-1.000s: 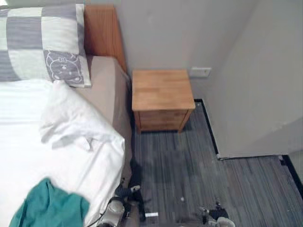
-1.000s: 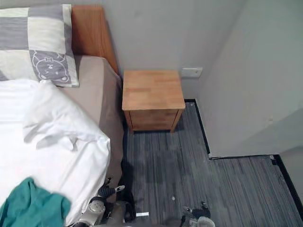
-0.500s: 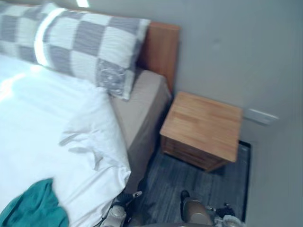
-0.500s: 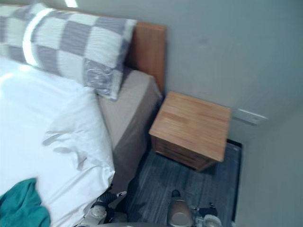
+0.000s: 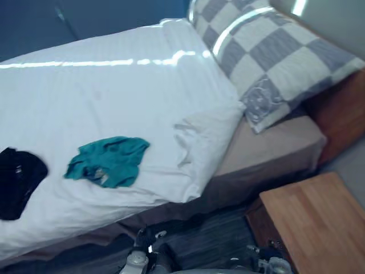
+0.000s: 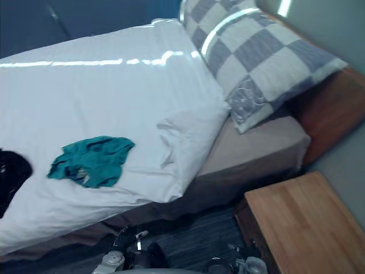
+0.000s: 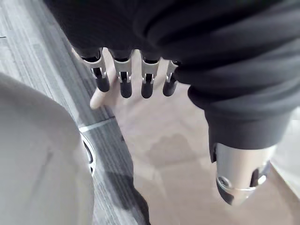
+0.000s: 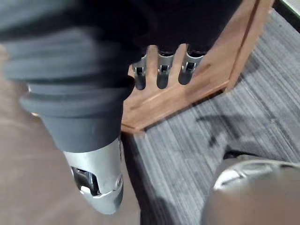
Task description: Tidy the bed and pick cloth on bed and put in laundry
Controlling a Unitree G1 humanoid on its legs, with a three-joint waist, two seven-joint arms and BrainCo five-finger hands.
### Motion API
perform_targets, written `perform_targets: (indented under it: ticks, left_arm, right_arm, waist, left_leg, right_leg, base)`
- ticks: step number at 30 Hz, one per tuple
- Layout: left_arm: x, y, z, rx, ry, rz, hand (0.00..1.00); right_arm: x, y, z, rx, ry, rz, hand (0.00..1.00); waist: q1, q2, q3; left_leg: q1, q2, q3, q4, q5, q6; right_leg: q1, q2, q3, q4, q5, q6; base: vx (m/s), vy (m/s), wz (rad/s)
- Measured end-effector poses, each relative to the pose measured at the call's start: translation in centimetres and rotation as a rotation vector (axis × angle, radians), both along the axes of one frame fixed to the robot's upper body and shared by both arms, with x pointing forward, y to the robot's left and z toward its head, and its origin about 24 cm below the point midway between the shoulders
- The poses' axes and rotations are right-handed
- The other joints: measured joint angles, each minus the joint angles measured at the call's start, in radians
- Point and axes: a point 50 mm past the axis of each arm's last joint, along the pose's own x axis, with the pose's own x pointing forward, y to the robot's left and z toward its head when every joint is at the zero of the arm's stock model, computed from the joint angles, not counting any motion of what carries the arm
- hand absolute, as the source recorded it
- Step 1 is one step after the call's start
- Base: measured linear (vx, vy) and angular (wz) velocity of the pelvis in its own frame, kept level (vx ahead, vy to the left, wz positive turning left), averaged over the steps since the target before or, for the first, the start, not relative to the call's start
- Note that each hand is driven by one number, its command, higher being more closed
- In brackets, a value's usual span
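A crumpled teal cloth [image 5: 108,161] lies on the white duvet [image 5: 114,80] of the wooden-framed bed [image 5: 342,111], near the duvet's front edge and well apart from both hands. To its left, at the edge of the eye views, a crumpled black cloth [image 5: 17,180] also rests on the duvet, apart from the teal one. A grey-and-white checked pillow [image 5: 274,60] leans at the head of the bed, its lower corner over the beige fitted sheet [image 5: 271,145], where the duvet's corner is rumpled and folded back. A light wooden bedside cabinet [image 5: 316,222] stands on the grey striped floor [image 5: 219,240] just beside the bed. The left hand [image 7: 146,80] hangs low with its fingers [image 7: 124,82] straight and side by side and the thumb [image 7: 239,180] apart, holding nothing, in front of what is probably the beige side of the bed. The right hand [image 8: 161,75] likewise hangs with fingers relaxed and straight, empty, above the floor and close to the cabinet's wooden side
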Motion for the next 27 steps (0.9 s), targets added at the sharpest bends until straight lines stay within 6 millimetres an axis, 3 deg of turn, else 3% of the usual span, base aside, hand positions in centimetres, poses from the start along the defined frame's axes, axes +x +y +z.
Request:
perform_targets:
  ticks: [1,2,3,4,7,9,13,14,15,16,17,18,20,21,23,24,25,27]
  left_arm:
    - [-0.1,0.2,0.0,0.003,0.002,0.001,0.0]
    - [-0.1,0.5,0.0,0.003,0.007,0.004,0.0]
    - [-0.2,0.6,-0.1,0.001,0.016,0.003,0.0]
    - [-0.6,0.8,-0.2,0.005,0.033,0.006,0.0]
    - [-0.8,1.4,-0.2,0.007,0.041,0.004,0.0]
    - [-1.1,1.6,-0.2,0.007,0.042,0.01,0.0]
    - [-1.6,1.8,-0.1,0.015,0.038,0.016,0.0]
    - [-1.7,1.9,-0.1,0.016,0.034,0.015,0.0]
    - [-1.7,2.0,-0.1,0.02,0.035,0.014,0.0]
    - [-1.5,2.4,0.1,0.024,0.026,0.021,0.0]
    - [-1.5,2.6,0.1,0.029,0.028,0.017,0.0]
    - [-2.1,2.4,-0.2,0.027,0.05,0.006,0.0]
    - [-2.4,2.8,-0.2,0.037,0.058,0.003,0.0]
    - [-2.6,3.5,-0.2,0.055,0.066,-0.001,0.0]
    - [-2.7,4.0,-0.1,0.072,0.074,-0.006,0.0]
    - [-2.8,4.6,0.0,0.087,0.077,-0.008,0.0]
    - [-2.8,4.8,0.0,0.091,0.08,-0.009,0.0]
    - [-2.9,4.7,-0.1,0.094,0.087,-0.022,0.0]
  right_arm:
    - [-0.2,0.1,-0.1,0.008,0.001,-0.017,0.0]
    - [-0.6,0.4,-0.2,0.029,-0.001,-0.059,0.0]
    - [-0.7,0.4,-0.3,0.036,-0.002,-0.085,0.0]
    - [-1.2,0.2,-0.3,0.044,-0.006,-0.139,0.0]
    - [-1.7,-0.7,0.1,0.036,-0.037,-0.239,0.0]
    - [-0.9,-3.0,1.8,-0.053,-0.136,-0.309,0.0]
    - [2.9,-9.3,9.0,-0.365,-0.43,-0.368,0.0]
    - [4.0,-11.2,12.0,-0.495,-0.509,-0.366,0.0]
    - [4.3,-11.7,12.8,-0.532,-0.53,-0.368,0.0]
    - [5.5,-12.5,14.6,-0.598,-0.579,-0.36,0.0]
    - [6.6,-12.9,16.3,-0.65,-0.636,-0.344,0.0]
    - [8.5,-13.5,19.2,-0.742,-0.716,-0.281,0.0]
    - [11.0,-13.1,21.3,-0.789,-0.776,-0.184,0.0]
    - [13.5,-12.1,23.2,-0.818,-0.845,-0.08,0.0]
    - [16.2,-10.5,25.6,-0.853,-0.937,0.044,0.0]
    - [17.9,-9.3,27.3,-0.873,-1.002,0.132,0.0]
    - [18.3,-8.9,27.8,-0.875,-1.025,0.154,0.0]
    - [19.8,-7.7,29.7,-0.889,-1.081,0.246,0.0]
  waist:
    - [-0.001,-0.008,-0.001]
    - [-0.005,-0.025,-0.003]
    - [-0.005,-0.028,-0.005]
    - [-0.008,-0.024,-0.007]
    - [-0.013,-0.027,-0.006]
    - [-0.014,-0.024,-0.007]
    - [-0.036,-0.013,-0.01]
    - [-0.039,-0.007,-0.008]
    - [-0.039,-0.02,-0.012]
    - [-0.037,-0.056,-0.012]
    - [-0.032,-0.052,-0.014]
    - [-0.037,-0.017,-0.01]
    - [-0.033,-0.027,-0.009]
    - [-0.027,-0.03,-0.008]
    - [-0.014,-0.04,0.001]
    - [-0.001,-0.061,0.024]
    - [0.0,-0.066,0.031]
    - [0.002,-0.054,0.057]
  left_leg:
    - [0.002,-0.017,-0.008,-0.017,0.003,0.005]
    - [0.026,-0.074,-0.025,-0.116,0.049,0.022]
    - [0.044,-0.097,-0.031,-0.178,0.08,0.024]
    - [0.096,-0.141,-0.043,-0.331,0.158,0.023]
    - [0.107,-0.154,-0.076,-0.391,0.189,0.028]
    - [0.112,-0.154,-0.081,-0.391,0.188,0.028]
    - [0.079,-0.153,-0.088,-0.392,0.175,0.027]
    - [0.063,-0.156,-0.078,-0.392,0.141,-0.018]
    - [0.057,-0.165,-0.06,-0.387,0.099,-0.063]
    - [0.027,-0.155,-0.033,-0.265,0.096,0.033]
    - [0.016,-0.121,-0.03,-0.151,0.084,0.056]
    - [0.049,-0.097,-0.059,-0.181,0.043,0.016]
    - [0.08,-0.126,-0.061,-0.289,0.09,0.018]
    - [0.085,-0.133,-0.051,-0.352,0.129,0.02]
    - [0.079,-0.138,-0.044,-0.388,0.151,0.022]
    - [0.078,-0.148,-0.045,-0.388,0.147,0.026]
    - [0.08,-0.155,-0.048,-0.388,0.146,0.026]
    - [0.092,-0.169,-0.088,-0.387,0.143,0.03]
  right_leg:
    - [0.003,-0.005,-0.007,-0.012,0.001,0.003]
    - [0.023,-0.024,-0.037,-0.047,0.02,0.034]
    - [0.029,-0.029,-0.044,-0.06,0.032,0.043]
    - [0.036,-0.027,-0.048,-0.078,0.055,0.052]
    - [0.045,-0.021,-0.049,-0.086,0.074,0.061]
    - [0.052,-0.02,-0.046,-0.083,0.082,0.065]
    - [0.031,-0.016,-0.042,-0.081,0.082,0.065]
    - [0.028,-0.005,-0.045,-0.11,0.088,0.054]
    - [0.027,-0.012,-0.044,-0.141,0.092,0.046]
    - [0.003,-0.048,-0.042,-0.172,0.094,0.039]
    - [-0.009,-0.052,-0.037,-0.172,0.1,0.042]
    - [-0.004,-0.029,-0.027,-0.17,0.105,0.045]
    - [-0.02,-0.028,-0.016,-0.171,0.123,0.042]
    - [-0.047,-0.021,-0.004,-0.17,0.138,0.047]
    - [-0.093,-0.024,0.004,-0.132,0.141,0.046]
    - [-0.119,-0.048,0.005,-0.069,0.117,0.047]
    - [-0.128,-0.062,0.005,-0.033,0.105,0.048]
    - [-0.227,-0.087,0.125,0.194,0.095,0.018]
  base:
    - [0.02,0.191,0.76]
    - [0.01,0.153,0.53]
    - [-0.01,0.187,0.53]
    - [-0.03,0.121,0.26]
    - [-0.09,0.057,0.36]
    - [-0.08,0.003,0.06]
    - [-0.15,0.026,0.06]
    - [-0.17,0.029,0.16]
    - [-0.22,0.088,0.16]
    - [-0.13,0.058,0.01]
    - [-0.15,0.046,-0.12]
    - [-0.03,-0.022,-0.13]
    - [-0.07,0.032,-0.12]
    - [-0.11,0.056,-0.19]
    - [-0.09,0.042,-0.13]
    - [-0.07,0.03,0.04]
    - [-0.05,0.018,0.23]
    - [-0.02,0.011,0.5]
